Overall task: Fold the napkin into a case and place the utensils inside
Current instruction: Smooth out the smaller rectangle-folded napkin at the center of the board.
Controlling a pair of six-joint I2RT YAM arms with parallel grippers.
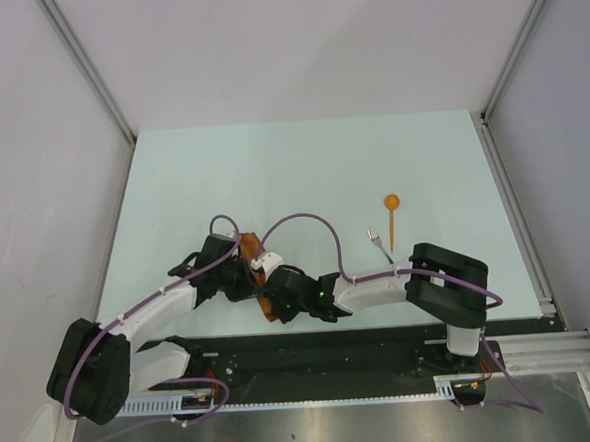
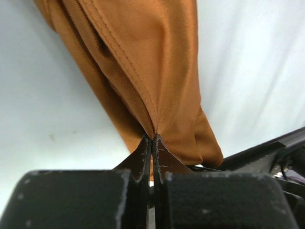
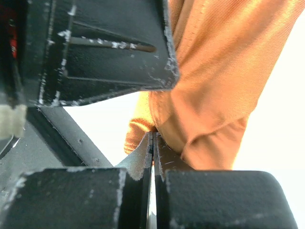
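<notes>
at the bottom of the top view the two arms bend inward from their bases and meet low and a little left of centre, over the napkin [image 1: 248, 246]. the cloth is bunched into a narrow rust-orange strip there, mostly hidden under the two black heads, with one end showing above them and one below. the left gripper [image 1: 246, 276] has its fingers pressed together on a gathered fold; in its wrist view the tips [image 2: 152, 140] pinch the napkin [image 2: 152, 62], whose stitched hem runs up and away toward the top of the frame. the right gripper [image 1: 278, 297] sits just beside it, and in its wrist view the tips [image 3: 153, 138] are likewise closed on a lumpy corner of the napkin [image 3: 214, 71].

farther up and to the right, apart from the cloth, the fork [image 1: 380, 244] lies on the pale table [image 1: 272, 172], tines toward the upper left. just beside it on the right lies the orange spoon [image 1: 392, 204], bowl toward the top of the frame.
</notes>
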